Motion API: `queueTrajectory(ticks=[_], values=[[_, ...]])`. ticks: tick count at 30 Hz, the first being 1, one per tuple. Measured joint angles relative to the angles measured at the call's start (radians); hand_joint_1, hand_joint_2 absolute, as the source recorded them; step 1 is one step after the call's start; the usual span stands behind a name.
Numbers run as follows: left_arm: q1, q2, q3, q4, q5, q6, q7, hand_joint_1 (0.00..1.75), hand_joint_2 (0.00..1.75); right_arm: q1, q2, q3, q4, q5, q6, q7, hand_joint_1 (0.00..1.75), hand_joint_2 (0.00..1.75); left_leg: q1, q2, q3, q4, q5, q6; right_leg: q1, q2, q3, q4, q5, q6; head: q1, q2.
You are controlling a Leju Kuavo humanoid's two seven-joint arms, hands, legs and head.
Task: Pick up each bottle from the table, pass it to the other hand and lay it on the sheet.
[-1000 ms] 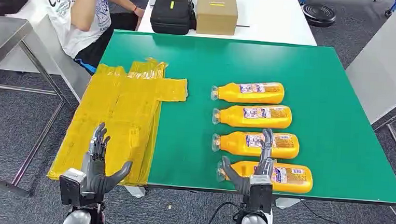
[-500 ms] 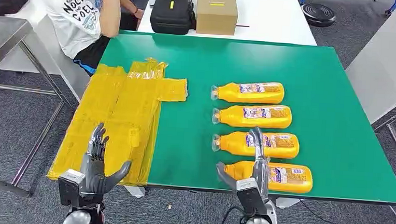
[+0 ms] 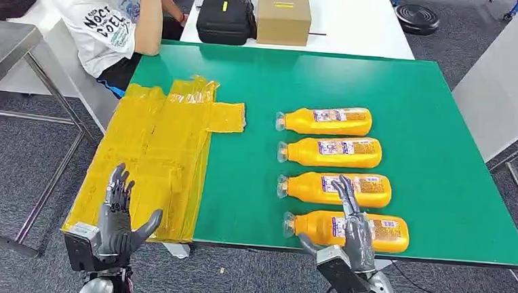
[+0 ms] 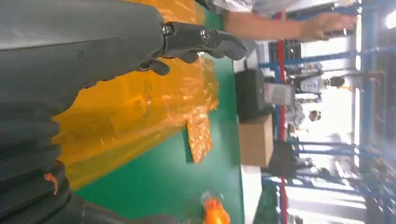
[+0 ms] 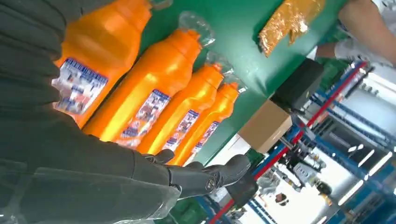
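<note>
Several orange bottles lie on their sides in a column on the green table [image 3: 260,85], clear caps toward the sheet. The nearest bottle [image 3: 373,231] [image 5: 100,46] lies by the front edge, and another bottle [image 3: 335,188] [image 5: 159,93] is just behind it. My right hand [image 3: 350,227] [image 5: 140,172] hovers open over the nearest bottle, fingers spread, holding nothing. A crinkled yellow sheet [image 3: 154,157] [image 4: 140,102] covers the table's left part and hangs over its edge. My left hand [image 3: 117,216] [image 4: 93,51] is open above the sheet's front corner.
A person in a white printed shirt [image 3: 111,18] sits at the table's far left corner. A black case [image 3: 225,17] and a cardboard box [image 3: 283,15] stand on the white table behind. A metal table [image 3: 4,49] is at the left.
My right hand has shifted right and turned over the nearest bottle. My left hand moved slightly leftward. The person has leaned and moved an arm.
</note>
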Motion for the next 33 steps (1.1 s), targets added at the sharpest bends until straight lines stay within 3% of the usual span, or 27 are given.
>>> queueTrajectory(ticks=[15, 33], values=[[-0.036, 0.035, 0.03, 0.021, -0.164, 0.082, 0.01, 0.0, 1.75, -0.001, -0.17, -0.055, -0.09, -0.093, 0.145, 0.079, 0.0, 1.75, 0.0, 0.0, 0.0, 0.0, 0.0, 0.0, 0.0, 0.0, 0.0, 0.0, 0.0, 0.0, 0.0, 0.0], [-0.06, 0.043, 0.032, 0.063, -0.172, 0.031, 0.009, 0.0, 1.75, 0.046, -0.22, -0.105, -0.085, -0.025, 0.314, 0.213, 0.0, 1.75, 0.0, 0.0, 0.0, 0.0, 0.0, 0.0, 0.0, 0.0, 0.0, 0.0, 0.0, 0.0, 0.0, 0.0]])
